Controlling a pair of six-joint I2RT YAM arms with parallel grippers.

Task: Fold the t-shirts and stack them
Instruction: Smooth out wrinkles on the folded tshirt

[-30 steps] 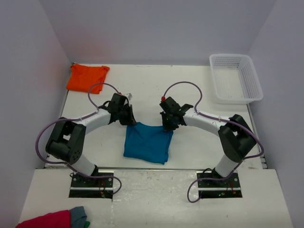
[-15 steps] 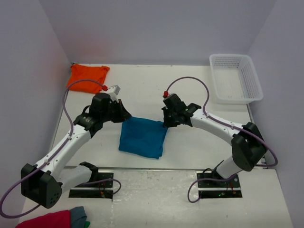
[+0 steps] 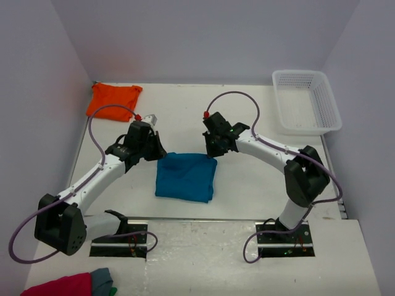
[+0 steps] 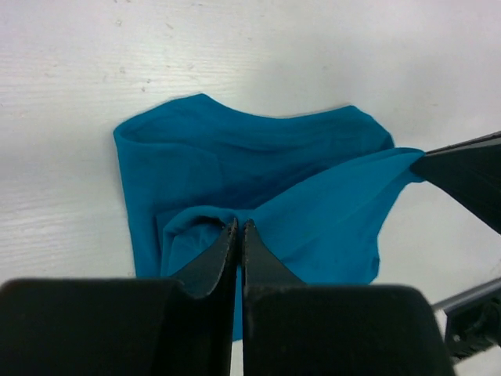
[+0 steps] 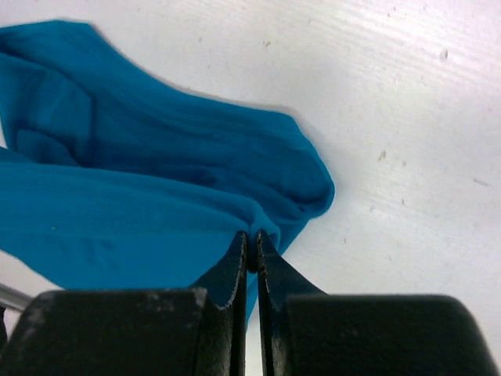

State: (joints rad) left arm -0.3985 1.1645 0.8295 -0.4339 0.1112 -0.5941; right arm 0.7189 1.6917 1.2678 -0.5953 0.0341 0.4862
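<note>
Plain teal-blue tee (image 3: 185,177), orange tee (image 3: 113,100), white basket (image 3: 307,128)

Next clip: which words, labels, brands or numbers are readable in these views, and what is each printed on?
None readable. The teal t-shirt, the orange t-shirt, the white basket and the table all look plain. Any markings on the arms are too small to make out.

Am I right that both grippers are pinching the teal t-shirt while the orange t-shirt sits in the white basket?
Not quite: the top external view shows the orange t-shirt lying in the table's far left corner, not in the white basket. The left gripper and right gripper do pinch the teal t-shirt.
</note>
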